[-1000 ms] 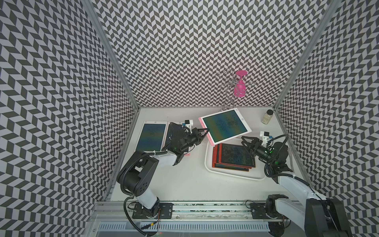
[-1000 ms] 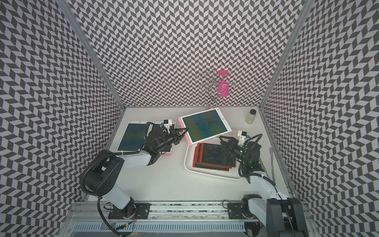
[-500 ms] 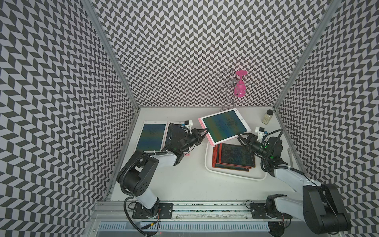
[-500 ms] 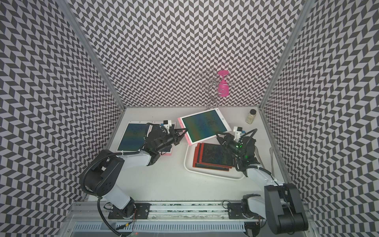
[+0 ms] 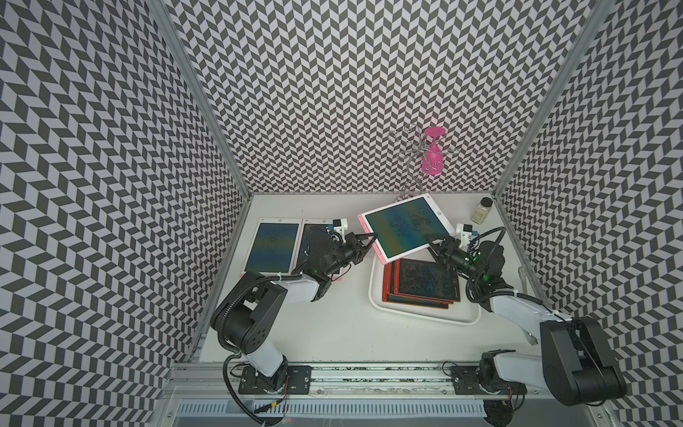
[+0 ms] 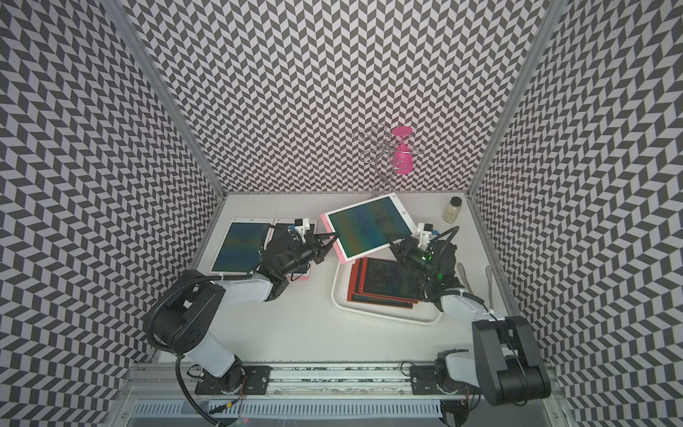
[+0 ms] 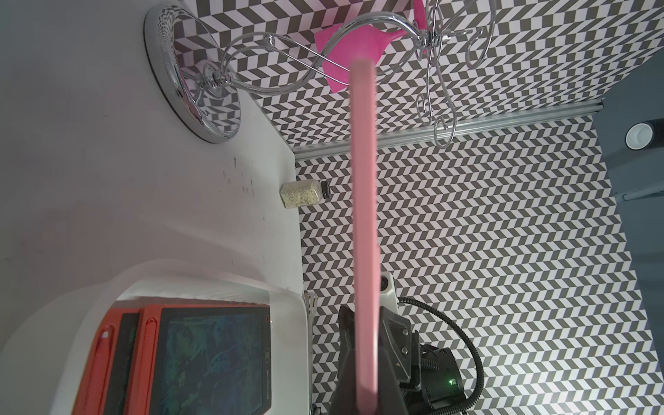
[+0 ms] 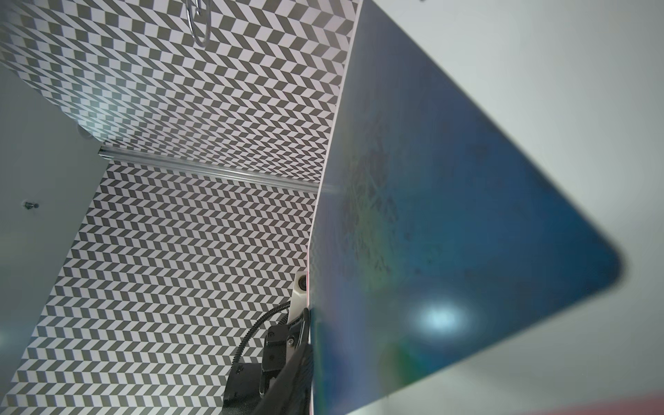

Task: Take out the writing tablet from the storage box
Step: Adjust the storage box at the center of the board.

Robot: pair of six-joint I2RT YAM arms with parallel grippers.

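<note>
Moved my right hand point(image 5: 435, 247) in astride an edge of the lifted writing tablet point(image 5: 404, 226), cannot tell if clamped; left hand point(image 5: 369, 239) pinches the opposite edge.

No readable word, brand or number anywhere. Only a line of tiny print along the bezel of the top red tablet point(image 7: 212, 359) in the storage box point(image 7: 179, 284), seen in the left wrist view and too small to make out. Otherwise just a small round mark on the white bezel of the writing tablet point(image 5: 404, 226) held above the surface point(image 5: 332, 325), and another on the pink-framed tablet point(image 5: 273, 242) lying flat near the far left corner, neither with legible characters in both top views.
</note>
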